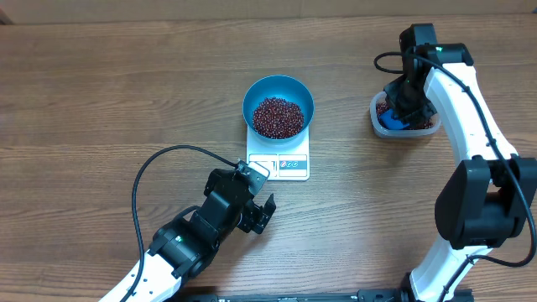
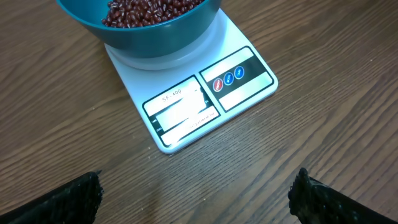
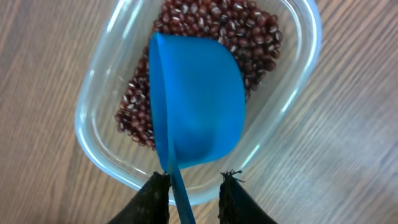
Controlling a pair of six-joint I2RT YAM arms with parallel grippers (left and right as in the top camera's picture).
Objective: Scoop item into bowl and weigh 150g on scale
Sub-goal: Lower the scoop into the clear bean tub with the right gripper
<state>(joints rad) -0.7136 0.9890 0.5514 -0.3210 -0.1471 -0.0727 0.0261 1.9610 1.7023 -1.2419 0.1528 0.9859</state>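
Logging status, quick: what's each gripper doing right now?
Left gripper: open, holding nothing.
Right gripper: slightly open, straddling the blue scoop at its handle, not clamped.

Left arm [image 1: 180, 243]: enters from the near left corner, angled toward the middle. Left tool [image 1: 261, 195]: held low, jaws spread wide. Right arm [image 1: 470, 109]: white, stretched far forward, wrist bent down. Right tool [image 3: 194, 186]: pointing downward, jaws slightly apart.
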